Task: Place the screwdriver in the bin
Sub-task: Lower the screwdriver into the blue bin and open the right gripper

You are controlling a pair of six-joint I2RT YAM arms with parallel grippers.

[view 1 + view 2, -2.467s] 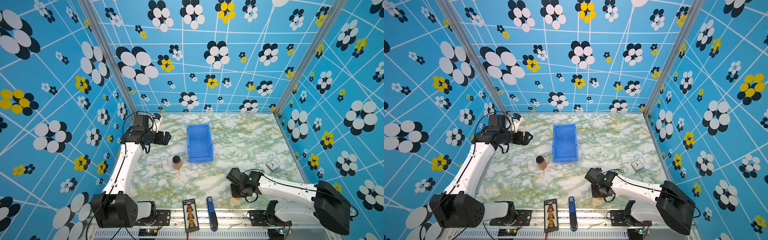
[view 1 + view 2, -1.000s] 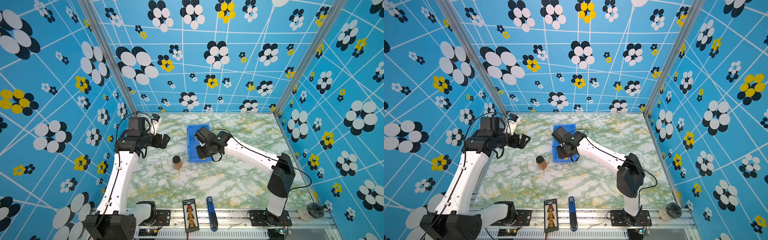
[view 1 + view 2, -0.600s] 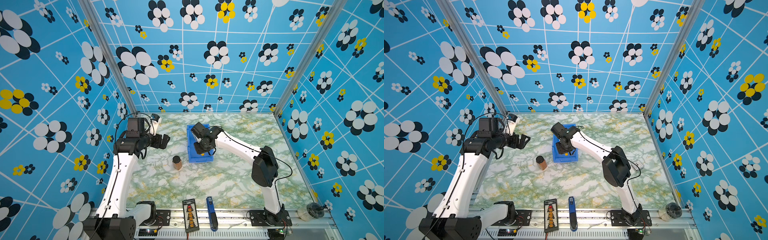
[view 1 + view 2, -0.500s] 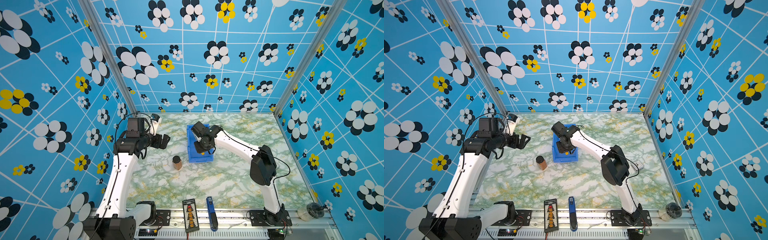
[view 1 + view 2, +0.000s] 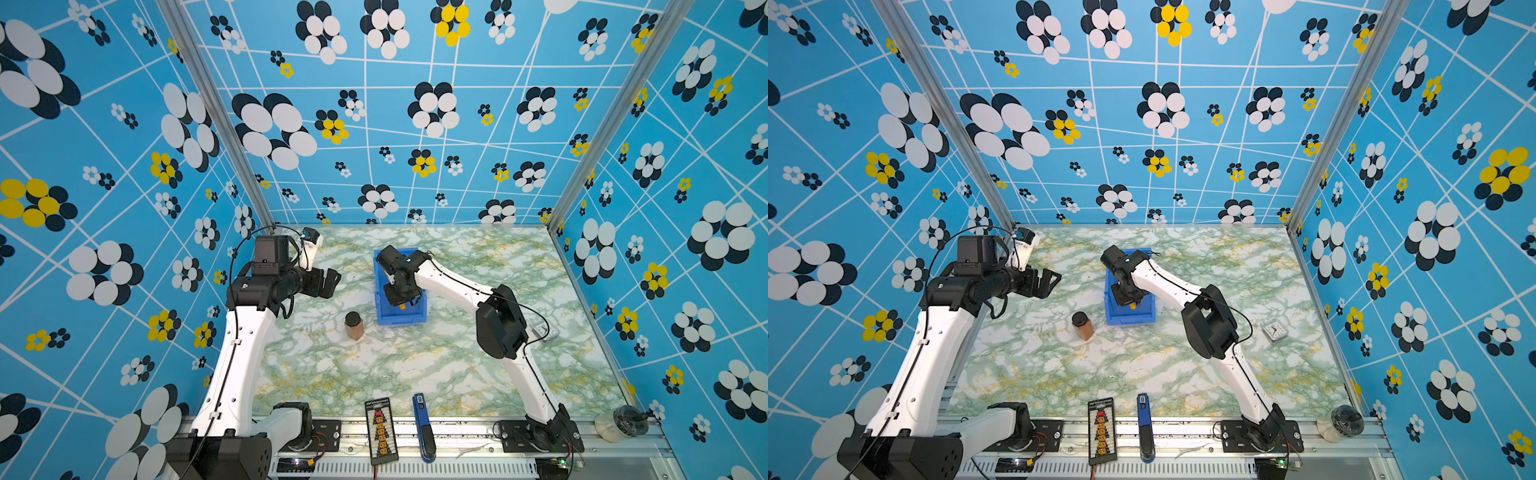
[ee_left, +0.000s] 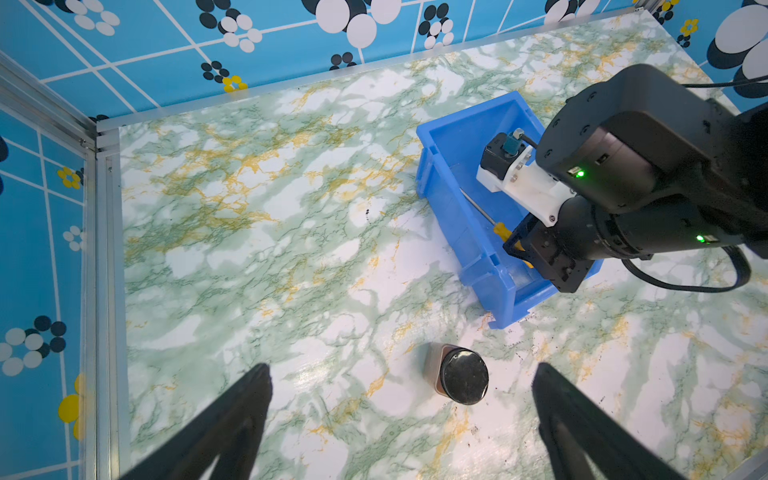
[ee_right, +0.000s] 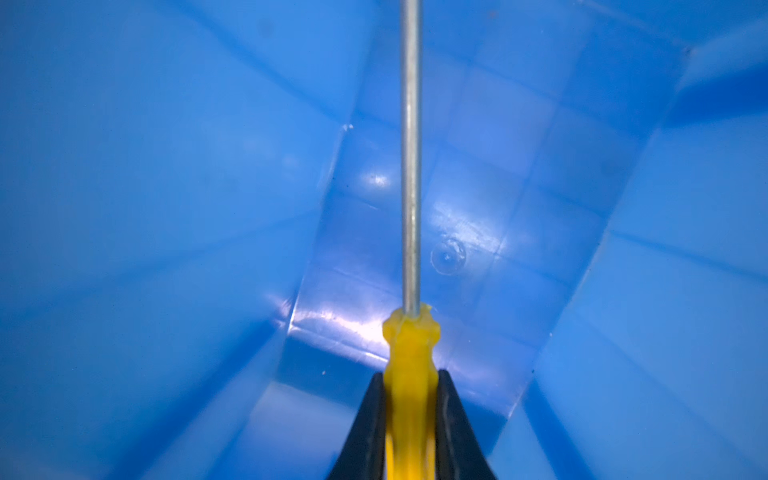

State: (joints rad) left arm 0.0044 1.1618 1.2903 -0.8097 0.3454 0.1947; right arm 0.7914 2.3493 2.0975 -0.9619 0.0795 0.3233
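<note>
The screwdriver (image 7: 411, 232) sits inside the bin (image 7: 166, 208), its yellow handle pinched between the two black fingers of the right gripper (image 7: 409, 376), its thin silver shaft running out over the blue floor toward a far wall. Whether the tip touches the floor cannot be told. The left wrist view shows the same grip from outside: the screwdriver (image 6: 502, 231) lies low between the walls of the bin (image 6: 457, 199), with the right gripper (image 6: 536, 253) reaching in over the lower front.

In both top views the right arm's wrist covers most of the bin (image 5: 399, 318) (image 5: 1129, 318), and only a speck of yellow shows under the right gripper (image 5: 401, 297) (image 5: 1130, 297).

A brown jar (image 5: 354, 326) (image 5: 1082, 326) (image 6: 457, 376) with a black lid stands upright on the marbled table (image 5: 415, 365), near the bin's front left corner but apart from it.

The left gripper (image 5: 330, 282) (image 5: 1050, 282) (image 6: 401, 368) hangs above the table to the left of the bin, fingers spread wide and holding nothing.

A small clock (image 5: 1276, 331) lies well to the right. Along the front edge rest a black connector board (image 5: 380, 430) and a blue pen-like tool (image 5: 423, 428)
</note>
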